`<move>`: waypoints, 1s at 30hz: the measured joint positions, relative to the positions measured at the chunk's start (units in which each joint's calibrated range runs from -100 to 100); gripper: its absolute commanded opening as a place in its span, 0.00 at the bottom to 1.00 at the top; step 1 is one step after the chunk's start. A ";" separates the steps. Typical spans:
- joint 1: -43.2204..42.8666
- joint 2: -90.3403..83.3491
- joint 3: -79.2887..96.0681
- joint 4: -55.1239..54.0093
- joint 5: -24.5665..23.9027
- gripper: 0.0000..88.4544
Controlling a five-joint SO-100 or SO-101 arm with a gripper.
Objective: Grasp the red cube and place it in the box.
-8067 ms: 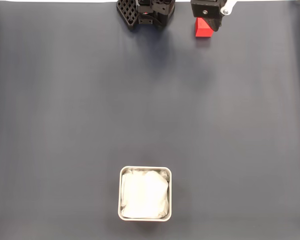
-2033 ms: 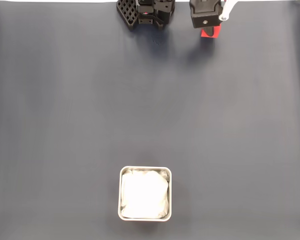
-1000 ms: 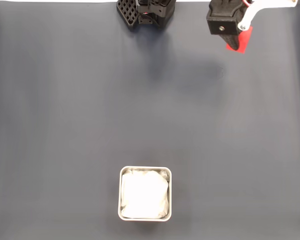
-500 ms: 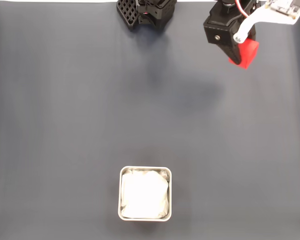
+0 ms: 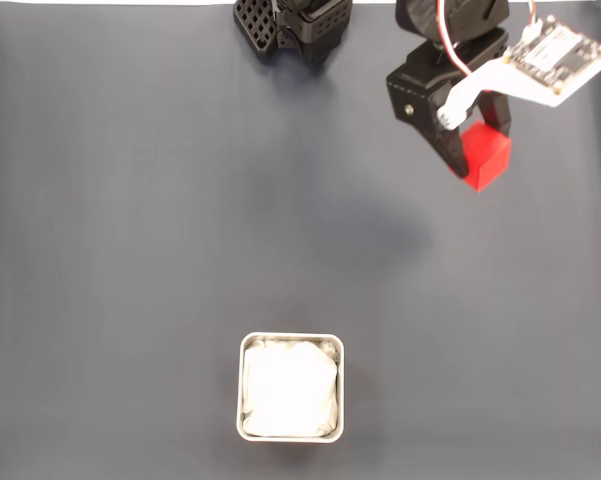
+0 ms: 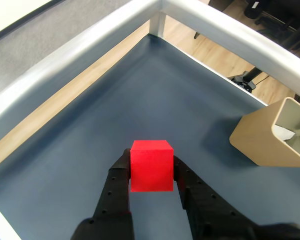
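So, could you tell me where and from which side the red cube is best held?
By two opposite flat side faces, as now: the gripper reaches in from behind the red cube in the wrist view, one finger on each side. Its parallel faces suit flat pads and leave the underside free for lowering.

In the fixed view, the pincer (image 5: 472,158) and cube (image 5: 485,160) sit upper right, the box (image 5: 291,387) lower centre.

Matt red cube (image 6: 150,165) sits between the grainy black plastic fingers (image 6: 117,192) of the pincer (image 6: 150,177). The bench (image 5: 130,230) wears a smooth, dark blue-grey matt covering, framed by pale metal-looking rails (image 6: 75,52). Crumpled white cloth (image 5: 290,388) lines the box (image 5: 242,388), whose outer walls look tan and matt in the wrist view.
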 measured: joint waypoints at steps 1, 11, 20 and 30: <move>0.67 0.69 -0.72 -0.24 -0.15 0.02; 7.42 7.47 -8.68 -1.91 -0.44 0.02; 12.98 12.33 -13.74 -4.85 -0.44 0.02; 17.80 17.11 -18.17 -7.80 -1.51 0.02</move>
